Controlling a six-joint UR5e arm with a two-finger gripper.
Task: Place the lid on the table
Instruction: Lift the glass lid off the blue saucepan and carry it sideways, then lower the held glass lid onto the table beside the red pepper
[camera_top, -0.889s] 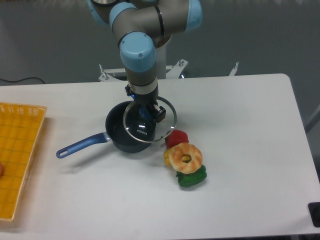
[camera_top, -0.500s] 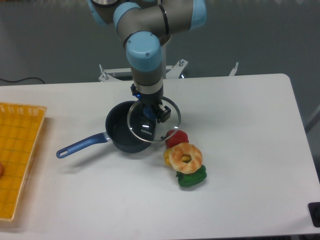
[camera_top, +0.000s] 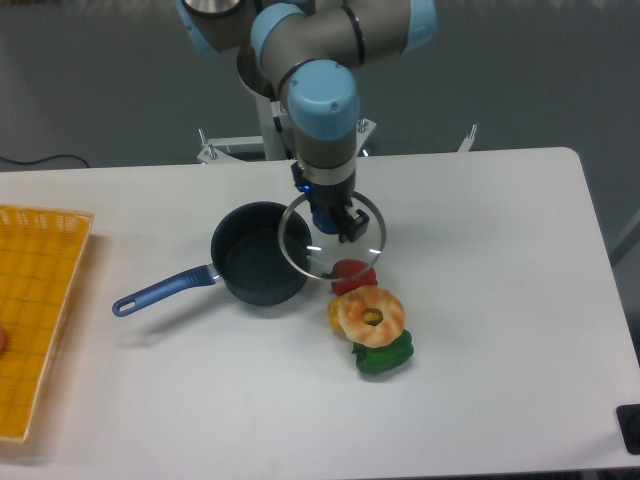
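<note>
The round glass lid (camera_top: 318, 250) with a thin metal rim hangs level in the air, over the right rim of the dark blue saucepan (camera_top: 256, 266) and a red toy pepper (camera_top: 352, 273). My gripper (camera_top: 330, 215) points straight down and is shut on the lid's dark blue knob. The arm's wrist hides most of the knob. The white table (camera_top: 480, 260) lies below, with bare surface to the right of the lid.
The saucepan's blue handle (camera_top: 160, 291) points to the front left. A pile of toy food, with a ring-shaped pastry (camera_top: 372, 313) and a green pepper (camera_top: 383, 356), lies just in front of the lid. A yellow mesh tray (camera_top: 35, 300) stands at the left edge.
My gripper has carried the lid to the right, from over the open saucepan to past its right rim. The saucepan and toy food have not moved.
</note>
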